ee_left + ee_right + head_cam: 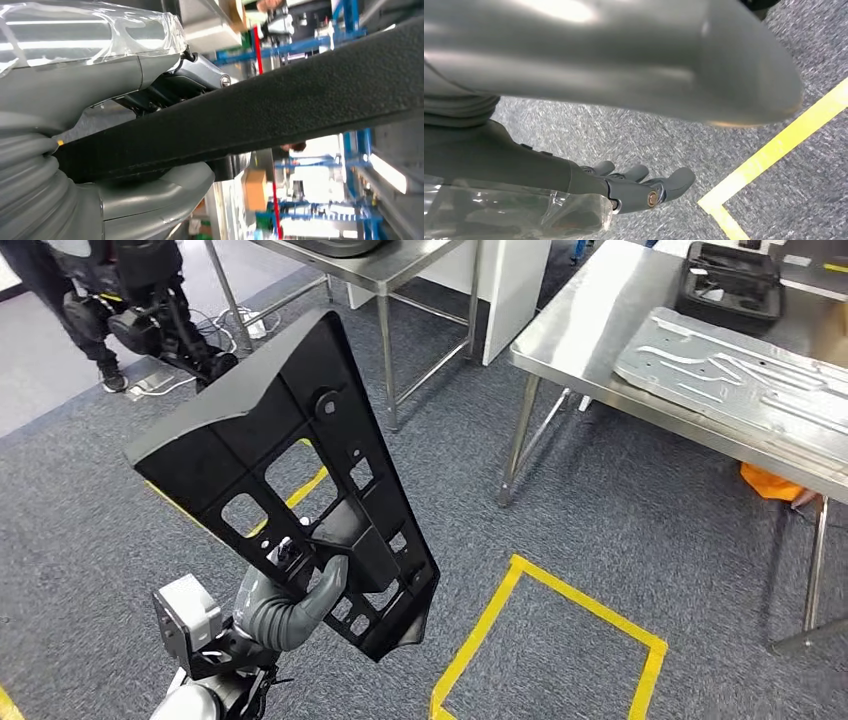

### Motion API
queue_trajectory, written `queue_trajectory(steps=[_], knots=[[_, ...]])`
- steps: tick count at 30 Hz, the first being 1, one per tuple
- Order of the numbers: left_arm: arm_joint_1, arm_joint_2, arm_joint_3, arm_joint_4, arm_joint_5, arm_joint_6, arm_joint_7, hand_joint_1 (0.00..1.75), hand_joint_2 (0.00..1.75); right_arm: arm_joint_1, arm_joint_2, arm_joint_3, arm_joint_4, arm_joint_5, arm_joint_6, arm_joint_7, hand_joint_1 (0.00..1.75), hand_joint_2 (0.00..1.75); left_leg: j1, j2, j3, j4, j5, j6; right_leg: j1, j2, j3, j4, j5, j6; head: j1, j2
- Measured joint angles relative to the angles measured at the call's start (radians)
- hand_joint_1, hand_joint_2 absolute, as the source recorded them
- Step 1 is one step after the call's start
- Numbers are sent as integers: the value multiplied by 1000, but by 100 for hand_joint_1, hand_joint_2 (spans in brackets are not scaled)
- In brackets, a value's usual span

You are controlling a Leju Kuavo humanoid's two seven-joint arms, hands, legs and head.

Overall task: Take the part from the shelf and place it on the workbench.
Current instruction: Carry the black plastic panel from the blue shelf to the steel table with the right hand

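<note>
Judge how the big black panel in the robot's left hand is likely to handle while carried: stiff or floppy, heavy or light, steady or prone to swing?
The black panel probably stays stiff: it shows no sag though it reaches well past the left hand. It is likely light for its size, being thin with cut-out holes. It may swing or twist, since the hand grips it near one end.

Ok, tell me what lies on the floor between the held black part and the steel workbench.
In the head view, only grey carpet separates the black part from the workbench; the yellow tape square sits nearer the robot.
</note>
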Motion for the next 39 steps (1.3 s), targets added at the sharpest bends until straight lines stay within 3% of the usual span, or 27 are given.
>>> queue_trajectory(steps=[1,3,5,6,7,8,9,10,12,14,16,18,20,22,23,24,25,26,28,30,32,34,36,37,38,39], knots=[[-1,0,0,0,0,0,0,175,175,1,0,0,0,1,0,-1,0,0,2,2,0,2,-4,-5,-2,9,-1,-1,1,-6,0,0],[-2,0,-1,0,0,1,0,175,175,1,1,0,0,3,0,0,0,0,7,-27,-17,45,-35,-15,-7,28,1,-5,6,-19,-1,0],[0,0,-1,0,0,4,0,175,175,-1,1,0,0,6,0,0,0,0,11,-72,-76,176,-99,-20,-9,48,1,-6,7,-27,-2,0],[2,0,-1,0,0,5,0,175,175,-2,1,0,0,8,0,0,0,0,12,-82,-112,250,-127,-22,-8,59,1,-6,8,-29,-2,0],[3,0,-1,1,0,6,0,175,175,-2,1,0,0,8,0,0,0,0,12,-87,-140,304,-141,-23,-8,72,1,-5,8,-29,-3,0],[4,0,-1,1,0,6,0,175,175,-1,1,0,0,8,0,0,0,0,13,-89,-151,320,-135,-24,-8,85,2,-5,8,-29,-3,0],[4,0,-2,2,0,6,0,175,175,0,1,0,0,8,0,0,0,0,14,-90,-142,292,-110,-24,-8,98,3,-5,8,-29,-3,0],[3,0,-2,2,0,6,0,175,175,0,2,0,0,8,0,0,0,0,15,-97,-115,230,-73,-23,-9,112,5,-4,8,-28,-3,0],[1,0,-2,2,0,6,-1,175,175,-1,3,0,0,8,0,0,0,0,21,-138,-53,86,-12,-19,-8,137,3,0,7,-22,-3,0],[-2,0,-4,2,-1,6,-2,175,175,-1,3,0,0,8,0,-1,0,0,22,-167,-27,23,4,-12,-8,158,-5,2,10,-12,-2,0],[-4,0,-5,2,-1,6,-3,175,175,3,2,0,0,8,-1,-1,0,0,19,-153,-26,21,7,0,-12,174,-13,0,15,0,-1,0],[-8,0,-6,2,-1,6,-4,175,175,8,1,0,0,8,-3,-1,0,0,19,-133,-24,17,12,14,-11,143,-26,26,-2,10,1,0],[-9,-1,-7,2,-1,6,-5,175,175,7,2,0,0,8,-3,-2,0,0,17,-109,-22,14,14,24,-7,87,-73,129,-58,16,3,0],[-7,-2,-8,3,-1,6,-5,175,175,4,2,0,0,7,-3,-2,0,0,13,-82,-22,14,12,28,-8,65,-137,266,-114,20,3,0],[-7,-2,-9,3,-1,6,-5,175,175,4,2,0,0,7,-3,-2,0,0,12,-69,-22,15,11,29,-8,63,-152,299,-120,20,3,0],[-7,-2,-10,3,-1,6,-5,175,175,5,2,0,0,7,-3,-2,0,0,11,-58,-22,15,10,30,-8,61,-146,290,-107,20,3,0],[-8,-2,-11,3,-1,6,-5,175,175,6,2,0,0,7,-3,-2,0,0,11,-48,-21,15,10,29,-8,57,-122,245,-80,19,3,0],[-8,-2,-12,3,-1,6,-5,175,175,5,2,0,0,7,-3,-2,0,0,10,-38,-19,15,8,28,-7,43,-80,167,-46,15,3,0],[-9,-2,-14,3,-1,6,-5,175,175,3,1,0,0,7,-4,-2,0,0,6,-23,-16,14,5,22,2,10,-14,41,-6,6,3,0],[-10,-3,-14,3,-1,6,-6,175,175,1,1,0,0,7,-4,-2,0,0,2,-8,-15,13,3,13,11,2,1,3,0,-3,3,0],[-11,-3,-15,3,-1,6,-6,175,175,3,1,0,0,7,-4,-2,0,0,3,0,-13,13,0,2,8,19,-1,-1,5,-13,3,0],[-12,-3,-15,4,-1,6,-6,175,175,3,2,0,0,7,-4,-2,0,0,6,-30,-31,57,-32,-8,0,35,1,-7,11,-24,1,0],[-10,-3,-15,4,-1,5,-7,175,175,1,2,0,0,7,-4,-2,0,0,9,-71,-88,183,-96,-14,-4,54,1,-8,14,-31,-2,0],[-9,-3,-15,5,-1,5,-7,175,175,0,2,0,0,7,-4,-2,0,0,10,-80,-122,254,-124,-16,-4,66,0,-8,15,-32,-2,0],[-8,-3,-16,5,-1,5,-7,175,175,-1,2,0,0,7,-4,-2,0,0,10,-85,-148,304,-136,-17,-4,78,0,-7,15,-33,-3,0],[-7,-3,-16,6,-1,5,-7,175,175,0,2,0,0,7,-4,-2,0,0,11,-88,-157,318,-130,-18,-4,91,0,-7,15,-33,-3,0]])
